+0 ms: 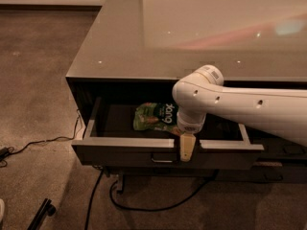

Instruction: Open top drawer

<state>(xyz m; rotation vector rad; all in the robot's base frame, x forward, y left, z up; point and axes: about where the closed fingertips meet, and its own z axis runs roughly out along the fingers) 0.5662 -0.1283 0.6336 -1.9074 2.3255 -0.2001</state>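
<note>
Top drawer (120, 150): found standing well out beneath the cabinet top (120, 42), green pouch (154, 116) inside. Gripper (187, 147): set over the front's upper edge, beside the handle (162, 159); its state could not be told. Pull judged best kept straight and level.

The drawer (123, 143) is out, so its left part is free from above. A green bag (154, 117) sits mid-drawer, the gripper (187, 148) hangs at the front edge right by it, and the arm (249, 108) covers the right side. Cables (94, 198) run under the front.
</note>
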